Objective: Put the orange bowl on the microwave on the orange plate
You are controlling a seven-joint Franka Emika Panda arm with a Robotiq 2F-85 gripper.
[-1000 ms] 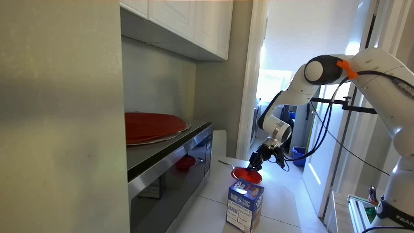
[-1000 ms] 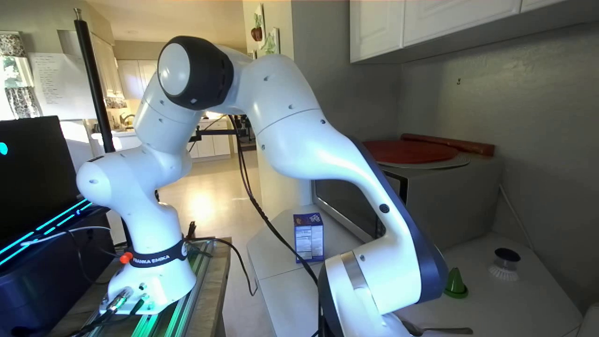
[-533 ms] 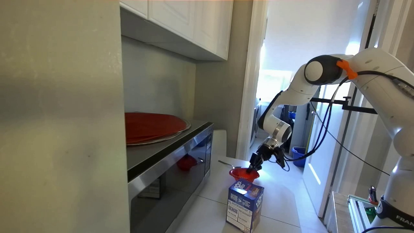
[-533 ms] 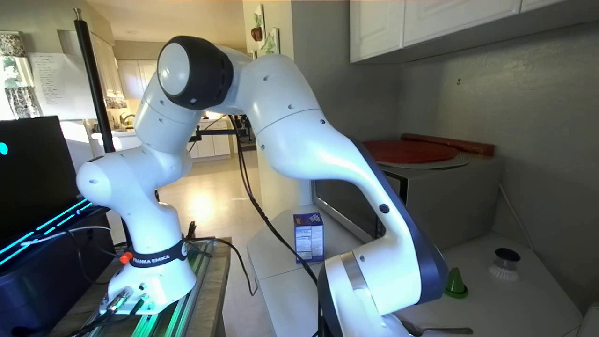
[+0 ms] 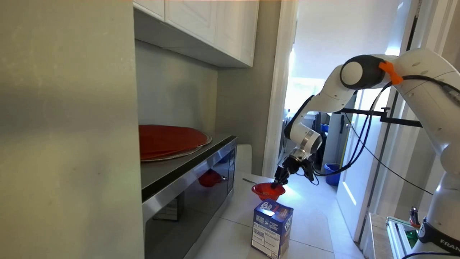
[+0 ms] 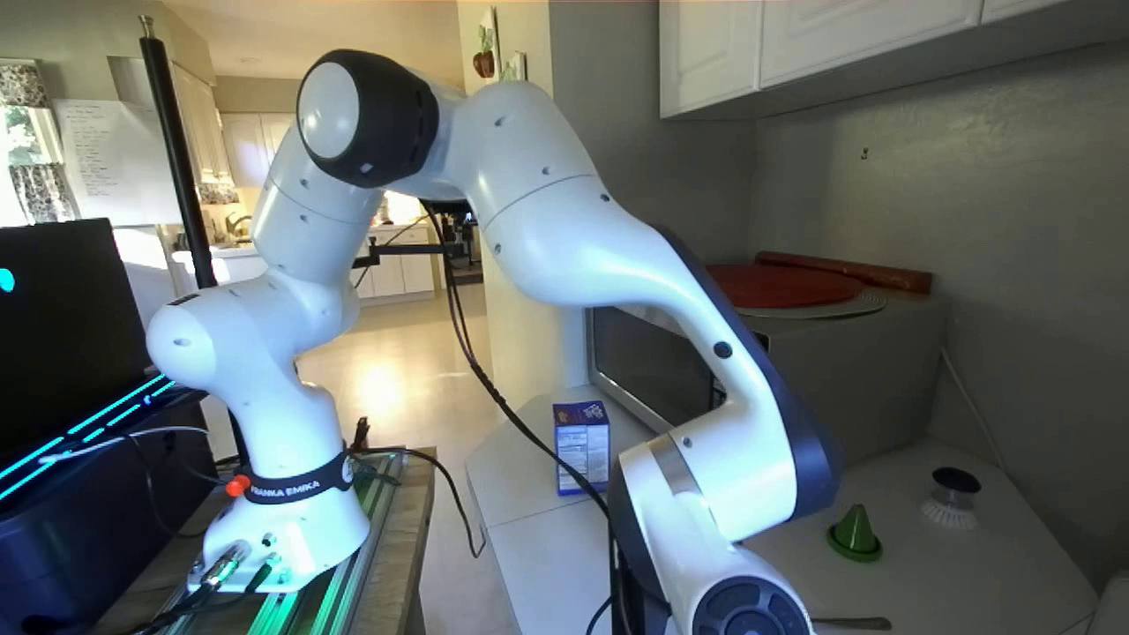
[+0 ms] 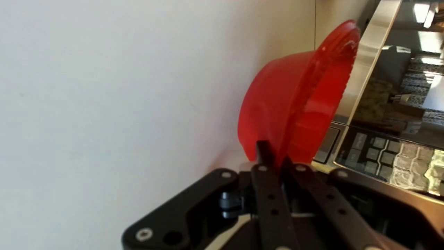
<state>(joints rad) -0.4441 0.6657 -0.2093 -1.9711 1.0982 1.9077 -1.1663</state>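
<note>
The red-orange bowl [image 5: 267, 191] is held by its rim over the white counter. My gripper [image 5: 275, 185] is shut on the near rim, one finger outside and one inside, as the wrist view shows of the gripper [image 7: 275, 156] and bowl [image 7: 274, 100]. The bowl seems slightly off the counter. The large flat orange plate [image 5: 170, 141] lies on a silvery round tray on top of the steel-fronted microwave [image 5: 196, 212]. In an exterior view the plate [image 6: 785, 287] and microwave [image 6: 856, 379] are partly behind my arm. Bowl and fingers are out of sight there.
A blue-and-white box [image 5: 271, 230] stands on the counter near the bowl. A metal utensil [image 5: 248, 180] lies behind the bowl. A green cone [image 6: 854, 529] and a brush [image 6: 954, 494] stand beside the microwave. White cabinets [image 5: 212, 28] overhang it. A red roll [image 6: 847, 269] lies behind the plate.
The bowl has come up with my gripper and moved slightly left in an exterior view, its opening turning more upward. The arm has risen a little. The plate, microwave and box have not moved.
</note>
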